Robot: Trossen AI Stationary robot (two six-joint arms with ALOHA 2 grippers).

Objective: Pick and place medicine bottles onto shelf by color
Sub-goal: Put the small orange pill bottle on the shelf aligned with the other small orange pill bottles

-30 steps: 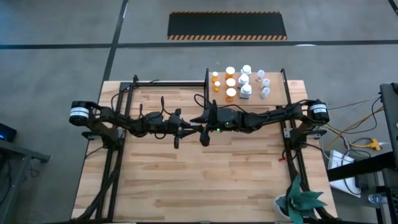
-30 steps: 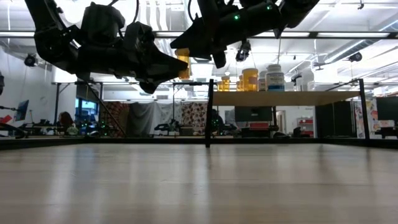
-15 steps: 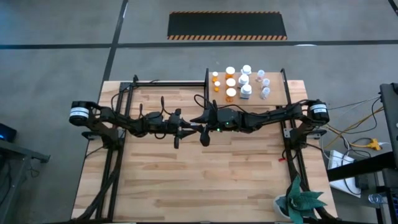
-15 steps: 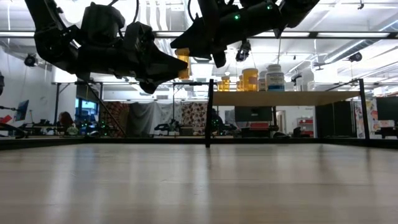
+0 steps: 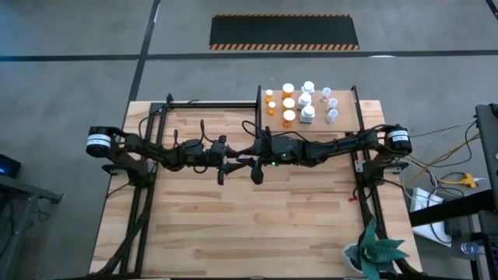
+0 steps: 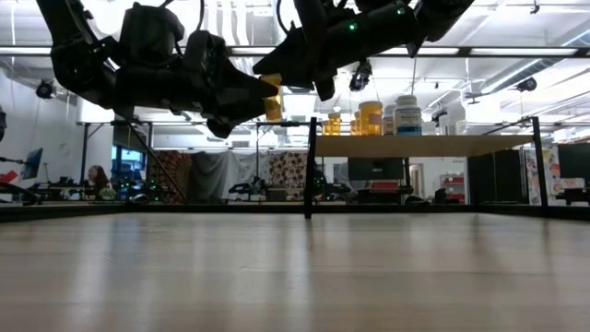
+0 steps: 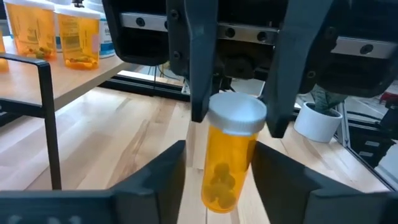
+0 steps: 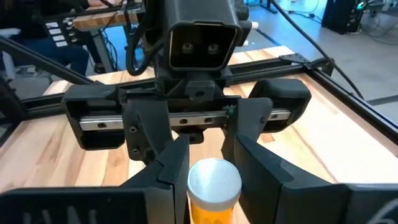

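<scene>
even, bright overhead light fills the high view, with only faint shadows under the arms on the table (image 5: 233,225). in the low view, ceiling strip lights (image 6: 516,35) glare and the arms read as dark silhouettes; the nearest tabletop is soft and out of focus

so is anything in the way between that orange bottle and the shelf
Nothing visible. The orange bottle is held in the right gripper above mid-table; bare tabletop lies between it and the shelf. Only the shelf's black corner post and the bottles already on it need avoiding.
</scene>
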